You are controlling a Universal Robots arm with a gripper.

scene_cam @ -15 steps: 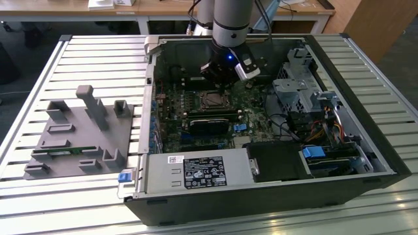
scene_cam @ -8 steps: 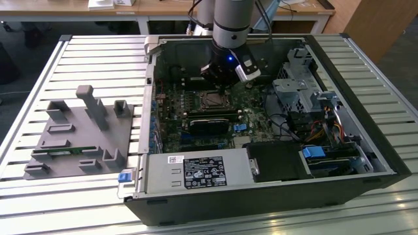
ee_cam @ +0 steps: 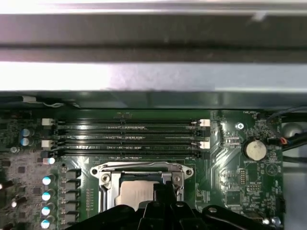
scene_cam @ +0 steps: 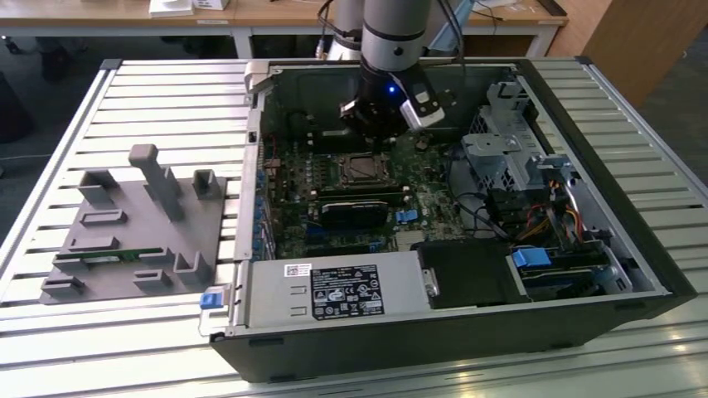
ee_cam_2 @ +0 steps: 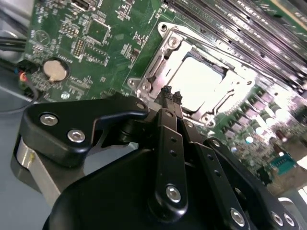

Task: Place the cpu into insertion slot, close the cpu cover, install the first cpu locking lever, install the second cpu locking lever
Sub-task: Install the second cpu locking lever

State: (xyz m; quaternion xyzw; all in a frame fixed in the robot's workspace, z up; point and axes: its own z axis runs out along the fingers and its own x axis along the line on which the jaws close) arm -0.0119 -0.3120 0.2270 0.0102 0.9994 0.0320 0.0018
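**Gripper poised at the socket's edge**

The open computer case (scene_cam: 619,249) lies on a slatted table (scene_cam: 133,99). Inside it, on the green motherboard (ee_cam_2: 96,33), the cpu (ee_cam_2: 199,84) sits in its socket with the cpu cover (ee_cam_2: 163,62) framing it. The gripper (ee_cam_2: 170,95) hovers at the cover's edge, fingertips (ee_cam_2: 166,91) clenched together on nothing.

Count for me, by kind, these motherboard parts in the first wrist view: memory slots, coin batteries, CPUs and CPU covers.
memory slots: 4
coin battery: 1
cpu: 1
cpu cover: 1
Total: 7
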